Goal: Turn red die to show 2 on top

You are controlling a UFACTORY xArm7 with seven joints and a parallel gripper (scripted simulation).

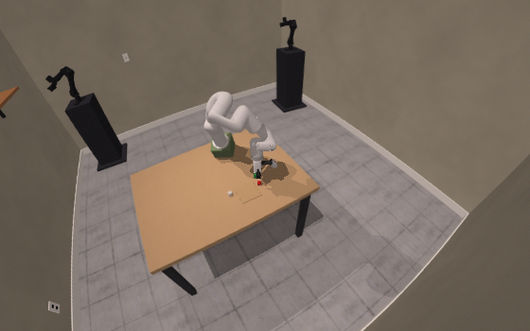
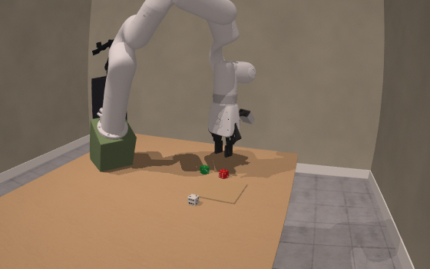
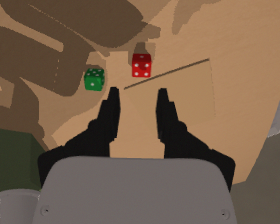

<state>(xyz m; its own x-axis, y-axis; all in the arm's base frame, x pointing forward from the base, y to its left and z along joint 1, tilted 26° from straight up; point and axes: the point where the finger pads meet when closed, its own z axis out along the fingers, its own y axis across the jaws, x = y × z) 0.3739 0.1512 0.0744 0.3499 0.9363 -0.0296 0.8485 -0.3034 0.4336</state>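
Black two-fingered gripper (image 3: 136, 115) hangs above the tan wooden table (image 2: 91, 223), fingers part-way spread with only bare air between them, gripping nothing. Small red die (image 3: 141, 64) sits on the table just past the fingertips, right by the edge line of the thin tan mat (image 3: 184, 96). Small green die (image 3: 94, 79) lies just beside it. White die (image 2: 193, 199) sits at the mat's far corner, well apart.

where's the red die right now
In the exterior view the red die sits on the table just right of the green die, in front of the gripper, just outside the mat's far edge.
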